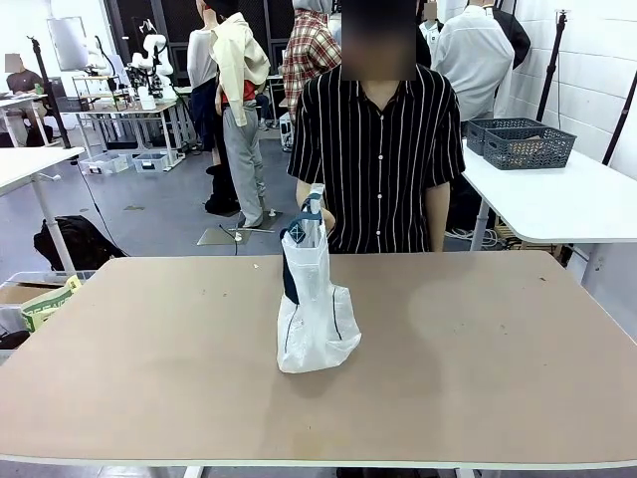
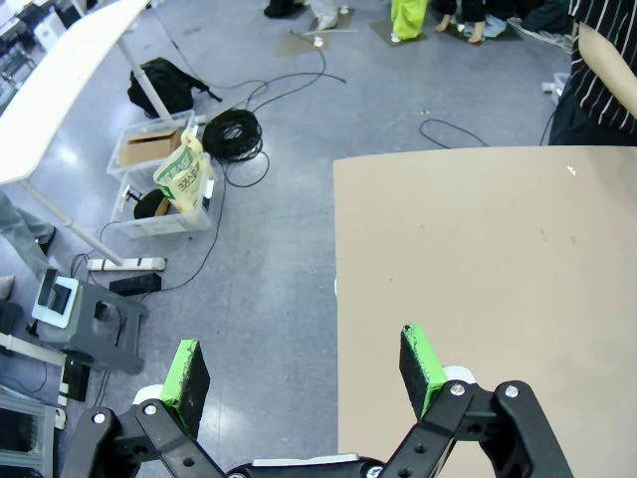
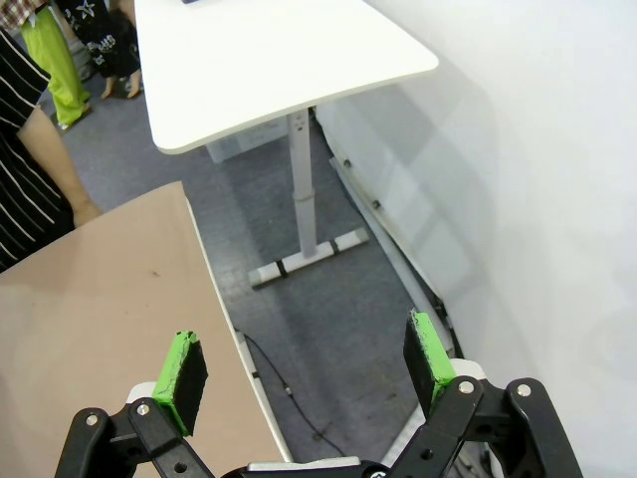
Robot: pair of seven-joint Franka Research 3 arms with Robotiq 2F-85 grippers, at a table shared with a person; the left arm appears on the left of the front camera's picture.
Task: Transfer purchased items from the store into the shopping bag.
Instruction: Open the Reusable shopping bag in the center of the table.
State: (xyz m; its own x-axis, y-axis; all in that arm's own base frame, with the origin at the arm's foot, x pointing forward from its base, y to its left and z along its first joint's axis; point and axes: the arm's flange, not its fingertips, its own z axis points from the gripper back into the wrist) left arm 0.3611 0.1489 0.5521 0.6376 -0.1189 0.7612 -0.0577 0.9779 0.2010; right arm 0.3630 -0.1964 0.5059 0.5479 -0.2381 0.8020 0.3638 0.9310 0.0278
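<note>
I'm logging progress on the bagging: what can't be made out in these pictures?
Shopping bag contents: front view, crinkly plastic hides them.
Bag's print: front view, too small to read.
Person's hand at the handles: front view, partly behind the bag.
Far grey baskets: contents too small, front view.

The shopping bag [image 1: 314, 319] stands upright on the tabletop [image 1: 478, 349], near its middle and a little left of centre. The person [image 1: 378, 149] stands behind the far edge, directly behind the bag, with the person's hand [image 1: 320, 217] on the bag's handles at the top. To the right, behind the tabletop, a side table [image 1: 567, 204] carries two baskets [image 1: 523, 144] side by side.

The left hand [image 2: 299, 344] hangs across the tabletop's left edge, one finger over the floor and the other over the tabletop. On the floor beyond lie a bin [image 2: 149, 224], a coil of cable [image 2: 231, 129] and a backpack [image 2: 169, 85].

The right hand [image 3: 302, 334] hangs across the tabletop's right edge, one finger over the tabletop and the other over the floor, with its fingers apart.
</note>
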